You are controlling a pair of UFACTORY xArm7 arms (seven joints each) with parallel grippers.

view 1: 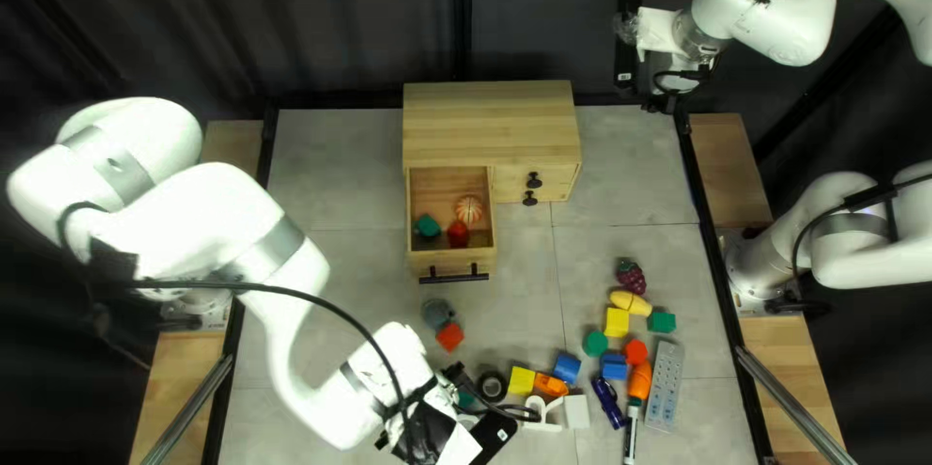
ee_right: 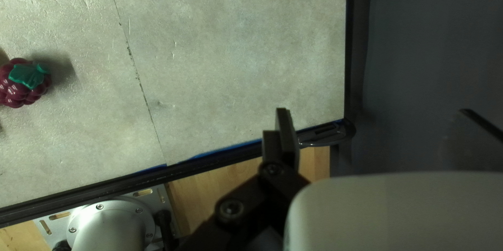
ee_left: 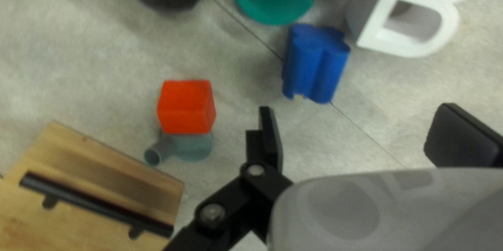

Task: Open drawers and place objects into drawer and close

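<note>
Look at the blue lobed block: I judge this is your next thing to pick. In the left wrist view it lies on the tabletop, ahead of your left end effector, not between its fingers. These fingers stand wide open and hold nothing. The block is off the centre of the gap, toward the finger on the drawer's side, so you should probably shift a little to that side before you go forward and down. Its long axis runs almost square to the closing line, which should suit a grip on its two long sides. The red block is outside that same finger, so be careful there. The left arm is clearly nearer; your right end effector is well apart, also open and empty. The open drawer already contains some objects.
</note>
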